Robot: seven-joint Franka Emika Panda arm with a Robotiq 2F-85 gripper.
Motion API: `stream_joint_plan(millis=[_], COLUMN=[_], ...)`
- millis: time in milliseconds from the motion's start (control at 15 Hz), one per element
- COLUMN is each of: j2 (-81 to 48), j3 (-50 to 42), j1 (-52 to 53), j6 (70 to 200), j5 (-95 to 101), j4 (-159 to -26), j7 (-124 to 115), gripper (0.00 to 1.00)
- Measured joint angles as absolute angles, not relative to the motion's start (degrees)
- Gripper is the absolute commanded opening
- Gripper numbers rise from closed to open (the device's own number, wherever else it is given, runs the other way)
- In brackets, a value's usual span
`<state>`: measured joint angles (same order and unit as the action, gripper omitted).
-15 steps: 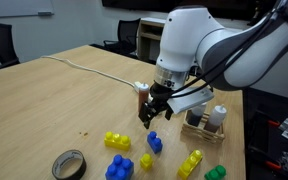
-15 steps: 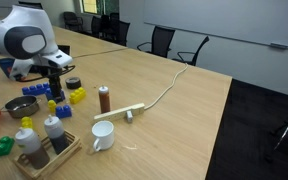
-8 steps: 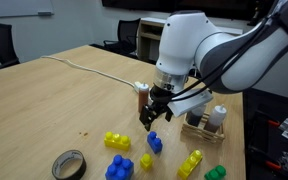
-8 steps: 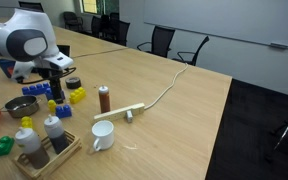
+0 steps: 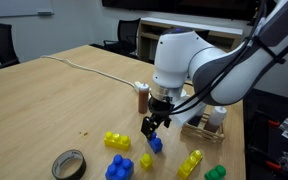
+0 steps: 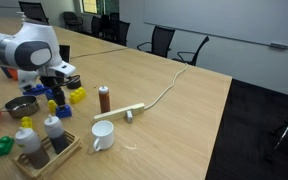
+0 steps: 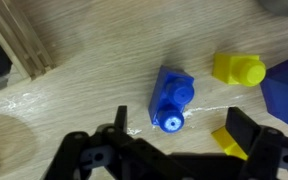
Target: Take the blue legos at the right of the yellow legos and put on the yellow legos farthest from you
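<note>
- Small dark-blue studded lego piece just below black Robotiq gripper, centred between fingertips, long axis crosswise to closing line.
- Jaws spread wide, holding nothing.

Exterior views overlook the table from different sides; the wrist view looks closely down on the blue legos.

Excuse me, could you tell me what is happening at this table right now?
A Panda arm is working among lego pieces on a wooden table. Its gripper hovers just above the small blue lego. The fingers are open, and in the wrist view the piece lies between them, not yet gripped. The wide yellow brick, where the piece should go, sits close by with nothing on it.
</note>
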<state>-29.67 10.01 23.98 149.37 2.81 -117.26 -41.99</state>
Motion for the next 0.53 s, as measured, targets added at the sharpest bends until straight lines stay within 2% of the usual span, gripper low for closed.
stream_joint_plan(millis=[533], j2=[-32.18], j3=[8.67], j1=[25.23], j6=[150.27], j5=[2.68], j4=[-116.28], j7=[-40.71], gripper=[1.0])
